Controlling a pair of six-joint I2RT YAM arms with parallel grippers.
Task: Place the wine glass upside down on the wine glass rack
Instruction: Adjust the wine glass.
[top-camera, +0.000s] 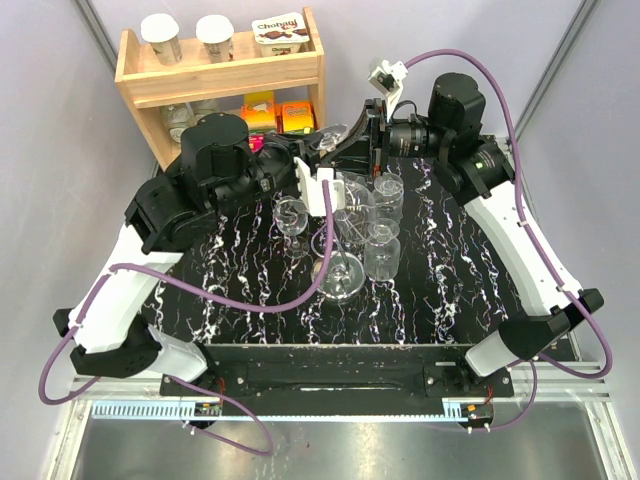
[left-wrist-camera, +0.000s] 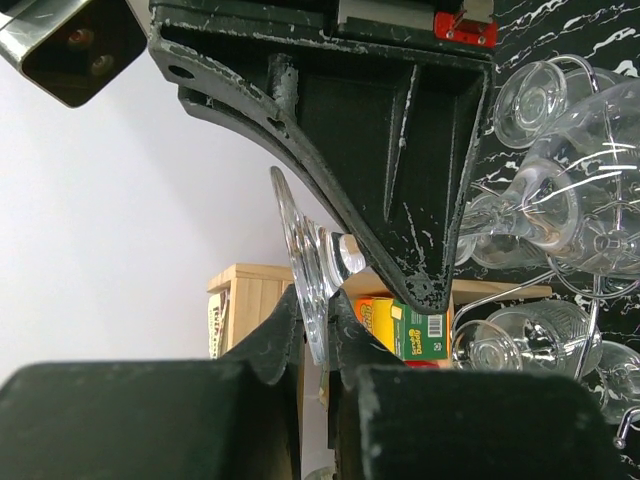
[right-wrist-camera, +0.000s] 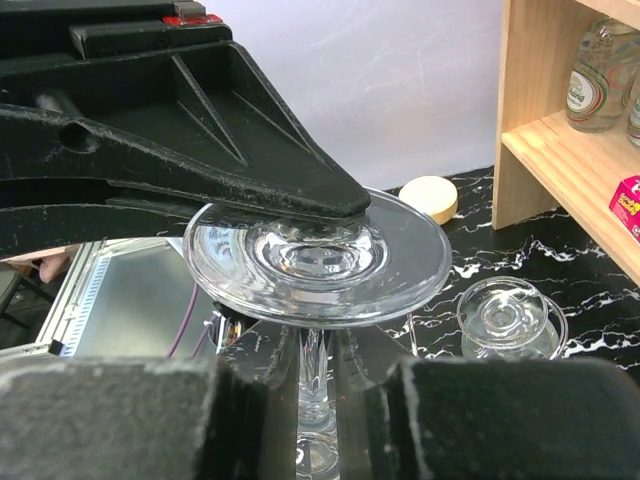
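Note:
The wine glass (right-wrist-camera: 320, 255) hangs foot-up between my two grippers above the back of the table, just behind the wine glass rack (top-camera: 338, 262). My left gripper (left-wrist-camera: 318, 310) is shut on the rim of its round foot (left-wrist-camera: 305, 260), which stands edge-on between the pads. My right gripper (right-wrist-camera: 318, 345) has its fingers close on either side of the stem just under the foot; I cannot make out whether they still press it. From above the glass (top-camera: 335, 133) is mostly covered by both wrists. The silver wire rack (left-wrist-camera: 500, 290) carries several clear glasses hung upside down.
A wooden shelf (top-camera: 220, 75) stands at the back left with yogurt cups on top and small boxes (left-wrist-camera: 405, 325) and bottles (right-wrist-camera: 600, 70) inside. A cream disc (right-wrist-camera: 430, 198) lies by its foot. An inverted glass (right-wrist-camera: 510, 315) on the rack sits right of my right fingers.

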